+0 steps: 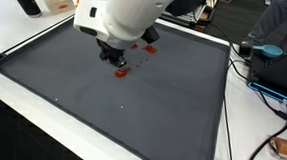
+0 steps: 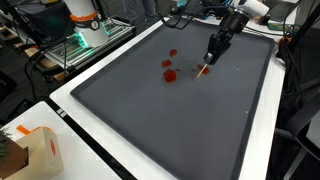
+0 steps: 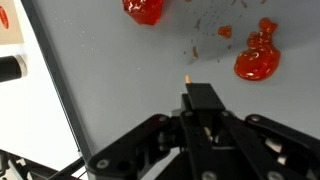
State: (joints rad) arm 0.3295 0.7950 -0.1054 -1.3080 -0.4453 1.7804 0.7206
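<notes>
Shows the gripper (image 3: pixel 200 98) low over the dark grey mat (image 3: pixel 110 90), with its fingers (image 3: pixel 205 104) drawn nearly together and a small gap between them. Pinched at the very front of those fingers: a small orange piece (image 3: pixel 188 76). Only its tip pokes out ahead of the pads in the wrist view, the rest hidden under the black finger bodies.

Reads the same in an exterior view, with the orange piece (image 2: pixel 203 73) slanting down from the nearly closed fingertips toward the mat. Cannot tell whether its lower end touches the surface or hangs just above it.

Ahead of the fingers and off to one side in the wrist view, well clear of the orange tip: a large red blob (image 3: pixel 258 60), lumpy and glossy. Just beside it: a small red crumb (image 3: pixel 225 32) and faint smears on the mat. Farther ahead, cut by the frame edge: a cut-off red blob (image 3: pixel 145 9). Both blobs apart from the fingers.

In an exterior view, places a loose red cluster (image 2: pixel 168 70) on the mat beside the gripper, near the held piece but not touching it.

In an exterior view, hides much of the gripper under the white arm (image 1: pixel 127 14), with a red blob on the mat near the black fingertips. Bounds the mat with a black rim (image 1: pixel 226 85) on a white table (image 1: pixel 26 38).
</notes>
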